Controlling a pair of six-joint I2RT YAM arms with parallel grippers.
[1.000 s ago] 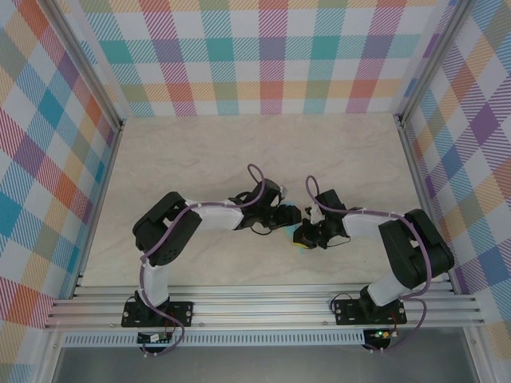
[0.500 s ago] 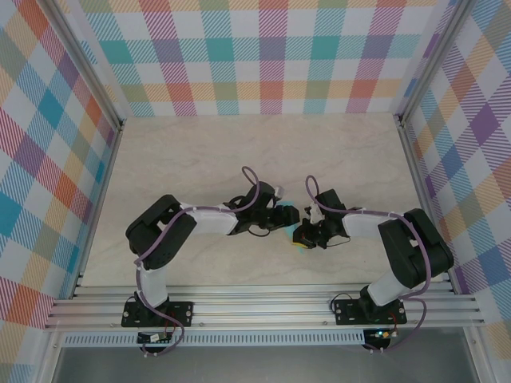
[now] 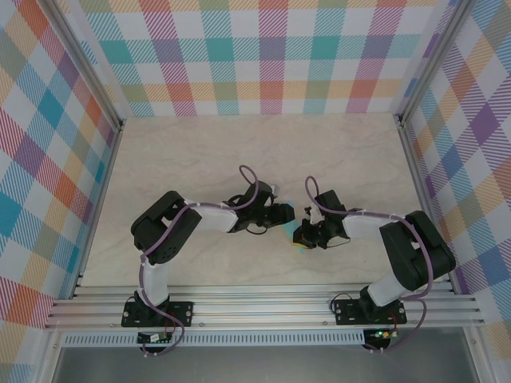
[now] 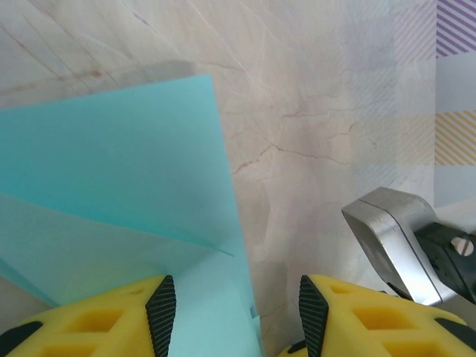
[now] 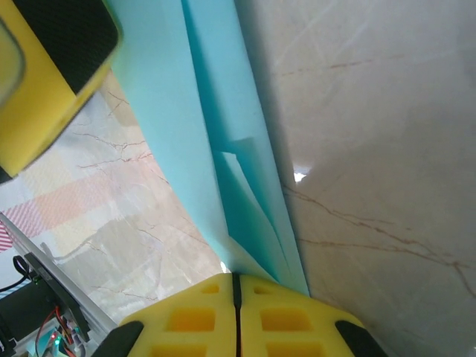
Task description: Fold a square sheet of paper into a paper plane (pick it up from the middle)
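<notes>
One wide, pale marbled surface [image 3: 239, 152] carries the scene. Near its middle, between the two claws, is the square sheet of paper [image 4: 111, 178], light blue and already partly folded into creased layers. The right claw [image 5: 236, 286] is pressed together and pinches the folded end of the sheet. The left claw [image 4: 236, 312] stands spread, with its yellow fingers [image 4: 111, 316] apart over one edge of the sheet.
</notes>
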